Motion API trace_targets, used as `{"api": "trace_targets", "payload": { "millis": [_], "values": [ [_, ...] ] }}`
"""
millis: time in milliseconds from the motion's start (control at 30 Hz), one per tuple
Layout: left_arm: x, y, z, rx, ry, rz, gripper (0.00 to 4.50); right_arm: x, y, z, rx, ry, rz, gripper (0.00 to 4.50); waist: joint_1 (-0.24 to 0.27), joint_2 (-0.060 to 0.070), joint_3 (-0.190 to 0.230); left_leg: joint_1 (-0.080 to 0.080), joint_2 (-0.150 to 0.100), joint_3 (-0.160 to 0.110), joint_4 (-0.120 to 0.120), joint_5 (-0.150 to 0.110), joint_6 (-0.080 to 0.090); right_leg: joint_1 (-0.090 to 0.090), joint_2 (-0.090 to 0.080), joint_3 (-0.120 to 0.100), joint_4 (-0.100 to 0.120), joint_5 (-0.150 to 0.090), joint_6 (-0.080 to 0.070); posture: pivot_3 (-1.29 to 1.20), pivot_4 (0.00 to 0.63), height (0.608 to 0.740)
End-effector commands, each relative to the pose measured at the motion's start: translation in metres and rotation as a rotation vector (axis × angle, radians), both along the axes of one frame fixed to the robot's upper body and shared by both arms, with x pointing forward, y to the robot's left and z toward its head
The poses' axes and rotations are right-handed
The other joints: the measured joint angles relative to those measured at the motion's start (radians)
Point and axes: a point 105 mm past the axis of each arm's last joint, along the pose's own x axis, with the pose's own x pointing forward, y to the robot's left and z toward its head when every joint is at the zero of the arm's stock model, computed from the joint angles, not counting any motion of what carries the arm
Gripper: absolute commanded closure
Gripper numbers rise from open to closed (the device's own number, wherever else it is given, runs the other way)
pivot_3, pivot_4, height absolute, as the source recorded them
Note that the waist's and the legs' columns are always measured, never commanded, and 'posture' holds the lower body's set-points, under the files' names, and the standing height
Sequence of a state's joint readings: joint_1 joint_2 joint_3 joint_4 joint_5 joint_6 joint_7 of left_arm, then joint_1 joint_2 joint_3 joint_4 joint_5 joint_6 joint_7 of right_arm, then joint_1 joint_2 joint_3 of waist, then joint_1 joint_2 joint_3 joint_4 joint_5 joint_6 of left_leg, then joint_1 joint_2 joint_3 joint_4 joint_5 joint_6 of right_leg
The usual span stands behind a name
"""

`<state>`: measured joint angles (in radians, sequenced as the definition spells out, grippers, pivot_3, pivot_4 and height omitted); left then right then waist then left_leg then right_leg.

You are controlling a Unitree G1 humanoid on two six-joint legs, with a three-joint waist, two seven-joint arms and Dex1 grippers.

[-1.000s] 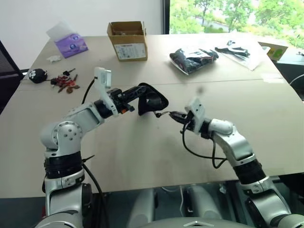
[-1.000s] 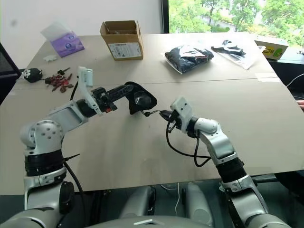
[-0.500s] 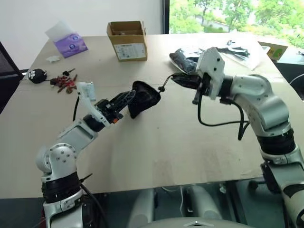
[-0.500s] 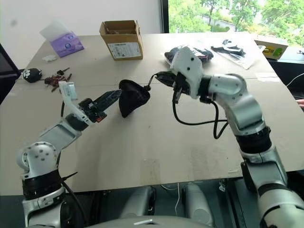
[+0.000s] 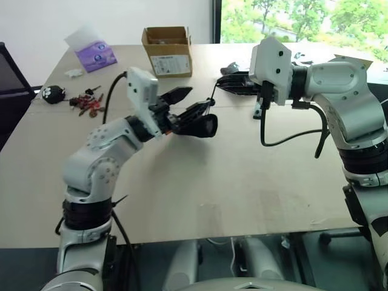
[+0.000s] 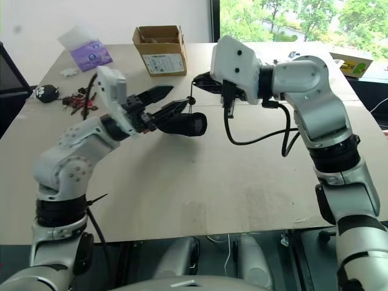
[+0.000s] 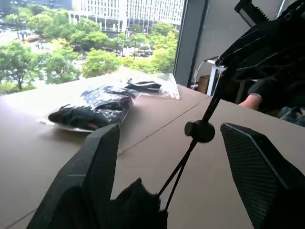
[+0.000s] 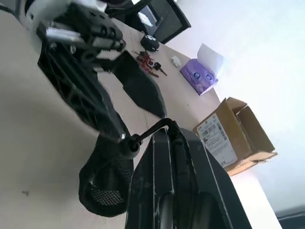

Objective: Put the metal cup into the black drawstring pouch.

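Head camera views: small soft matte black fabric drawstring pouch (image 6: 185, 123), hanging above the light wooden table (image 6: 200, 182) between the two arms, its thin black cord (image 5: 211, 100) running up to the right gripper (image 6: 200, 82). Right gripper: two black fingers pressed together, pinching the cord. Left gripper (image 5: 191, 104): black fingers spread apart, the lower one against the pouch, the upper one free in the air above it; whether that lower finger bears the pouch cannot be told. Metal cup: not distinguishable here. Also on the table: open brown cardboard box (image 5: 167, 50) at the far edge; purple tissue pack (image 5: 96, 53) far left; scatter of small red and black items (image 5: 88, 104) near the left edge; clear plastic bag of black items (image 7: 93, 109) at the far right. Left wrist view: left fingers (image 7: 90, 176) parted wide, the cord and its round black toggle (image 7: 200, 131) between them, a fold of the pouch at their base, the plastic bag on the table beyond. Right wrist view: right fingers (image 8: 167, 176) closed on the cord, the pouch with its mesh-like mouth beside them, the left gripper alongside, box and tissue pack behind.
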<state>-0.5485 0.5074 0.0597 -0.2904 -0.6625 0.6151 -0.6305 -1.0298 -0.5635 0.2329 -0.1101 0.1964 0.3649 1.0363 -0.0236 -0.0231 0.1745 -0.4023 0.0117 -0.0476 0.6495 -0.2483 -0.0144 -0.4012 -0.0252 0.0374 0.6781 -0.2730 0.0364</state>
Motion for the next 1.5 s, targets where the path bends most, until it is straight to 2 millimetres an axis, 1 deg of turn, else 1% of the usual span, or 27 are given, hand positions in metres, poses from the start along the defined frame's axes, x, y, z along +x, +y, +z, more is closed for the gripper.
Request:
{"api": "trace_targets", "payload": {
  "millis": [33, 133, 167, 233, 333, 367, 400, 433, 467, 533, 633, 667, 700, 767, 833, 867, 933, 1000, 1100, 1167, 1200, 1233, 1267, 1300, 1333, 1400, 1500],
  "values": [
    [0.005, -0.011, 0.008, -0.016, -0.053, -0.036, 1.03, -0.011, 0.004, 0.017, -0.001, -0.07, 0.034, 4.5, -0.001, 0.0, 0.0, -0.001, 0.0, 0.0, 0.0, 0.0, 0.0, -0.001, 0.0, 0.0, 0.0, 0.0, 0.0, 0.0, 0.15, 0.74],
    [0.009, -0.021, 0.013, -0.025, -0.073, -0.073, 1.03, -0.013, 0.006, 0.02, -0.004, -0.081, 0.039, 4.5, 0.0, 0.0, 0.0, -0.011, 0.0, -0.003, 0.004, 0.0, 0.0, -0.009, 0.0, -0.003, 0.002, 0.0, 0.0, 0.0, 0.15, 0.74],
    [0.011, -0.023, 0.014, -0.032, -0.078, -0.078, 1.27, -0.014, 0.006, 0.02, -0.004, -0.083, 0.04, 4.5, 0.001, 0.0, 0.0, -0.014, 0.0, -0.003, 0.005, 0.0, 0.0, -0.012, 0.0, -0.003, 0.002, 0.0, 0.0, 0.0, 0.15, 0.74],
    [0.012, -0.025, 0.018, -0.053, -0.09, -0.096, 1.91, -0.014, 0.007, 0.021, -0.005, -0.085, 0.039, 4.5, 0.002, 0.0, 0.0, -0.014, 0.0, -0.002, 0.004, 0.0, 0.0, -0.012, -0.001, -0.003, 0.002, 0.0, 0.0, 0.0, 0.15, 0.74],
    [0.011, -0.027, 0.021, -0.071, -0.094, -0.126, 3.27, -0.014, 0.006, 0.021, -0.006, -0.086, 0.03, 4.5, 0.003, 0.0, 0.0, -0.014, -0.001, -0.003, 0.004, 0.0, 0.0, -0.012, -0.001, -0.004, 0.001, 0.0, 0.0, 0.0, 0.15, 0.74],
    [0.011, -0.028, 0.021, -0.072, -0.093, -0.131, 3.27, -0.014, 0.005, 0.02, -0.005, -0.085, 0.023, 4.5, 0.003, 0.0, 0.0, -0.014, -0.001, -0.003, 0.004, 0.0, 0.0, -0.012, -0.001, -0.004, 0.002, 0.0, 0.0, 0.0, 0.15, 0.74],
    [0.011, -0.028, 0.021, -0.072, -0.093, -0.134, 3.98, -0.013, 0.004, 0.02, -0.003, -0.084, 0.014, 4.5, 0.003, 0.0, 0.0, -0.014, -0.001, -0.003, 0.004, 0.0, 0.0, -0.012, -0.001, -0.004, 0.002, 0.0, 0.0, 0.0, 0.15, 0.74],
    [0.011, -0.028, 0.021, -0.074, -0.09, -0.136, 4.19, -0.012, 0.002, 0.021, 0.002, -0.082, 0.002, 4.5, 0.003, 0.0, 0.0, -0.014, -0.001, -0.003, 0.004, 0.0, 0.0, -0.012, -0.001, -0.004, 0.002, 0.0, 0.0, 0.0, 0.15, 0.74],
    [0.011, -0.027, 0.02, -0.073, -0.085, -0.137, 4.28, -0.009, 0.001, 0.022, 0.015, -0.079, -0.015, 4.5, 0.003, 0.0, 0.0, -0.014, -0.001, -0.003, 0.004, 0.0, 0.0, -0.012, -0.001, -0.004, 0.002, 0.0, 0.0, 0.0, 0.15, 0.74],
    [0.013, -0.027, 0.016, -0.064, -0.069, -0.133, 4.28, -0.002, -0.004, 0.03, 0.09, -0.045, -0.065, 4.5, 0.004, 0.0, 0.0, -0.014, -0.001, -0.003, 0.004, 0.0, 0.0, -0.011, -0.001, -0.004, 0.002, 0.0, 0.0, 0.0, 0.15, 0.74],
    [0.024, -0.02, -0.006, -0.04, 0.011, -0.082, 4.28, 0.022, -0.023, 0.062, 0.304, -0.013, -0.212, 4.5, 0.003, 0.0, 0.0, -0.014, -0.001, -0.003, 0.004, 0.001, 0.0, -0.011, -0.001, -0.004, 0.002, 0.0, 0.0, 0.0, 0.15, 0.74],
    [0.029, -0.017, -0.016, -0.018, 0.037, -0.057, 4.28, 0.03, -0.032, 0.073, 0.364, -0.016, -0.261, 4.5, 0.004, 0.0, 0.0, -0.014, -0.001, -0.003, 0.004, 0.001, 0.0, -0.012, -0.001, -0.004, 0.003, 0.0, 0.0, 0.0, 0.15, 0.74],
    [0.034, -0.014, -0.026, 0.004, 0.059, -0.032, 4.28, 0.04, -0.046, 0.088, 0.434, -0.037, -0.335, 4.5, 0.005, 0.0, 0.0, -0.014, -0.001, -0.003, 0.004, 0.001, 0.0, -0.012, -0.001, -0.004, 0.003, 0.0, 0.0, 0.0, 0.15, 0.74],
    [0.042, -0.007, -0.04, 0.03, 0.088, 0.02, 4.28, 0.053, -0.071, 0.111, 0.539, -0.076, -0.446, 4.5, 0.006, 0.0, 0.0, -0.014, -0.001, -0.003, 0.004, 0.001, 0.0, -0.012, -0.001, -0.004, 0.003, 0.0, 0.0, 0.0, 0.15, 0.74],
    [0.05, 0.0, -0.044, 0.02, 0.102, 0.074, 4.28, 0.061, -0.093, 0.128, 0.603, -0.127, -0.536, 4.5, 0.007, 0.0, 0.0, -0.014, -0.001, -0.002, 0.004, 0.001, 0.0, -0.012, -0.001, -0.004, 0.002, 0.0, 0.0, 0.0, 0.15, 0.74],
    [0.054, 0.003, -0.045, 0.014, 0.107, 0.101, 4.28, 0.063, -0.101, 0.132, 0.611, -0.143, -0.567, 4.5, 0.009, 0.0, 0.0, -0.014, -0.001, -0.002, 0.004, 0.001, 0.0, -0.011, -0.001, -0.005, 0.001, 0.0, 0.0, 0.0, 0.15, 0.74],
    [0.06, 0.007, -0.046, 0.02, 0.1, 0.136, 4.28, 0.067, -0.113, 0.13, 0.596, -0.15, -0.608, 4.5, 0.01, 0.0, 0.0, -0.015, -0.002, 0.0, 0.003, 0.001, 0.0, -0.012, -0.002, -0.005, 0.001, 0.0, 0.0, 0.0, 0.15, 0.74],
    [0.066, 0.004, -0.042, 0.0, 0.091, 0.147, 4.28, 0.072, -0.122, 0.117, 0.57, -0.121, -0.634, 4.5, 0.01, 0.001, 0.0, -0.015, -0.002, 0.001, 0.003, 0.001, 0.0, -0.012, -0.002, -0.006, 0.001, 0.0, 0.0, 0.0, 0.15, 0.74],
    [0.07, -0.005, -0.039, 0.005, 0.074, 0.122, 4.28, 0.075, -0.125, 0.097, 0.533, -0.073, -0.635, 4.5, 0.01, 0.001, 0.0, -0.015, -0.002, 0.001, 0.003, 0.001, 0.0, -0.012, -0.003, -0.006, 0.001, 0.0, 0.0, 0.0, 0.15, 0.74],
    [0.069, -0.027, -0.038, -0.005, 0.088, 0.035, 4.28, 0.077, -0.127, 0.057, 0.505, 0.039, -0.612, 4.5, 0.011, 0.0, 0.0, -0.015, -0.002, 0.001, 0.003, 0.001, 0.0, -0.012, -0.003, -0.006, 0.001, 0.0, 0.0, 0.0, 0.15, 0.74],
    [0.07, -0.032, -0.038, -0.002, 0.093, 0.013, 4.28, 0.076, -0.127, 0.043, 0.493, 0.081, -0.603, 4.5, 0.013, 0.0, 0.0, -0.015, -0.002, 0.0, 0.004, 0.001, 0.0, -0.011, -0.003, -0.008, 0.001, 0.0, 0.0, 0.0, 0.15, 0.74],
    [0.072, -0.036, -0.039, 0.016, 0.093, 0.015, 3.78, 0.074, -0.129, 0.027, 0.467, 0.115, -0.603, 4.5, 0.013, 0.0, 0.0, -0.016, -0.002, 0.0, 0.003, 0.001, 0.0, -0.01, -0.003, -0.008, 0.001, 0.0, 0.0, 0.0, 0.15, 0.74],
    [0.07, -0.04, -0.037, 0.025, 0.09, -0.005, 3.26, 0.07, -0.134, 0.005, 0.42, 0.144, -0.61, 4.5, 0.014, 0.0, 0.0, -0.016, -0.002, 0.0, 0.004, 0.001, 0.0, -0.01, -0.003, -0.008, 0.001, 0.0, 0.0, 0.0, 0.15, 0.74],
    [0.067, -0.042, -0.034, 0.027, 0.085, -0.014, 2.74, 0.064, -0.138, -0.014, 0.388, 0.18, -0.612, 3.95, 0.013, 0.0, 0.0, -0.017, -0.003, 0.0, 0.004, 0.001, 0.0, -0.01, -0.003, -0.008, 0.001, 0.0, 0.0, 0.0, 0.15, 0.74],
    [0.064, -0.043, -0.031, 0.028, 0.08, -0.018, 2.42, 0.056, -0.141, -0.034, 0.348, 0.217, -0.615, 3.9, 0.014, 0.001, 0.0, -0.017, -0.003, -0.001, 0.005, 0.001, 0.0, -0.01, -0.003, -0.009, 0.001, 0.0, 0.0, 0.0, 0.15, 0.74],
    [0.053, -0.039, -0.027, 0.029, 0.074, -0.029, 1.5, 0.041, -0.147, -0.059, 0.3, 0.261, -0.628, 3.11, 0.009, 0.001, 0.0, -0.017, -0.003, -0.001, 0.005, 0.001, 0.0, -0.011, -0.003, -0.009, 0.001, 0.0, 0.0, 0.0, 0.15, 0.74],
    [0.033, -0.03, -0.025, 0.01, 0.09, -0.043, 0.03, 0.021, -0.158, -0.077, 0.295, 0.311, -0.654, 1.6, -0.014, 0.004, 0.001, -0.016, -0.001, -0.002, 0.003, 0.001, 0.0, -0.012, -0.003, -0.004, 0.002, 0.0, 0.0, 0.0, 0.15, 0.74]
  ]
}}
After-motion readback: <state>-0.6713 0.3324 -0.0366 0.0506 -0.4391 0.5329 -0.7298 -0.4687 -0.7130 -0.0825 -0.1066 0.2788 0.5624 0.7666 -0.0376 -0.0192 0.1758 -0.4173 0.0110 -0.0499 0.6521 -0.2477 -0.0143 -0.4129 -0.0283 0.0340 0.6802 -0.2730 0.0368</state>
